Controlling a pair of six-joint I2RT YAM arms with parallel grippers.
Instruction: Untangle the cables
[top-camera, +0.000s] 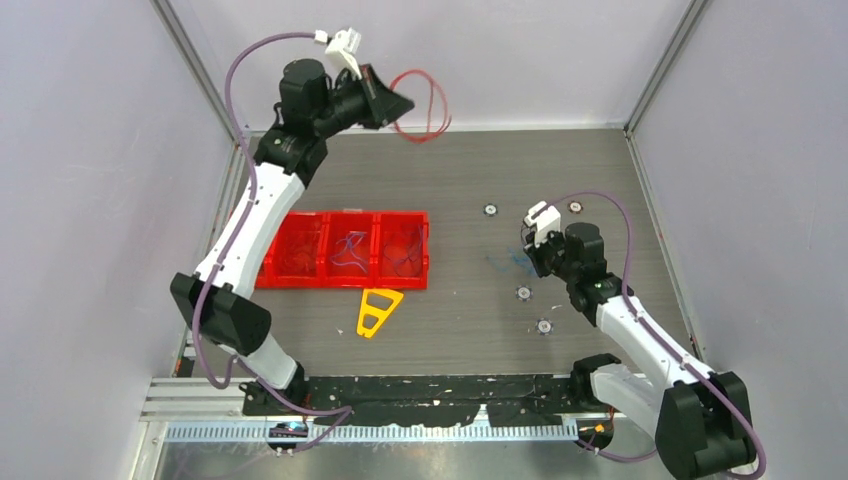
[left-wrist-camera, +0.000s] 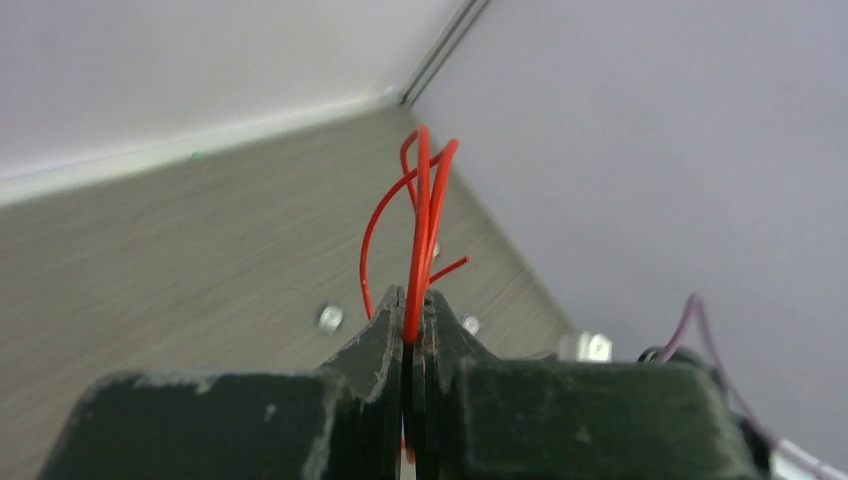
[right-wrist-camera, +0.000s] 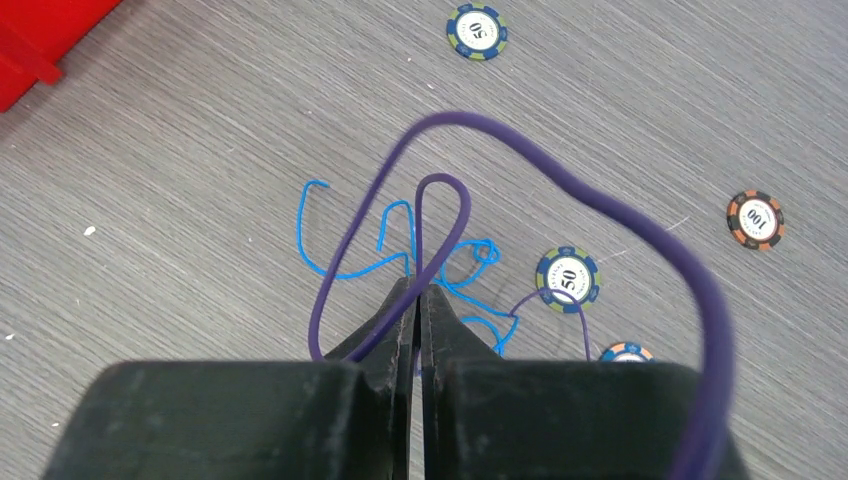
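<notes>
Top external is showing the left arm reaching up over the far edge of the desk (top-camera: 600, 180), left of its middle. There the left fingers (top-camera: 407, 104) are holding red wires (top-camera: 430, 100) in the air, with a loop hanging clear of the surface. Left wrist is showing those fingers pressed together and pinching the red wires between their tips, the strands fanning upward.

The right fingers (top-camera: 530, 256) are sitting low over the desk's right half. They are just beside a blue wire (top-camera: 505, 263), which is lying loose between the red tray (top-camera: 300, 283) and the right edge. Right wrist is showing these fingers pressed together on a purple wire (right-wrist-camera: 442, 182) that is looping up from their tips. The blue wire is lying tangled on the desk just ahead, and chips (right-wrist-camera: 567, 277) are lying around it. Bluish strands (top-camera: 350, 250) are resting in the tray's middle compartment.
</notes>
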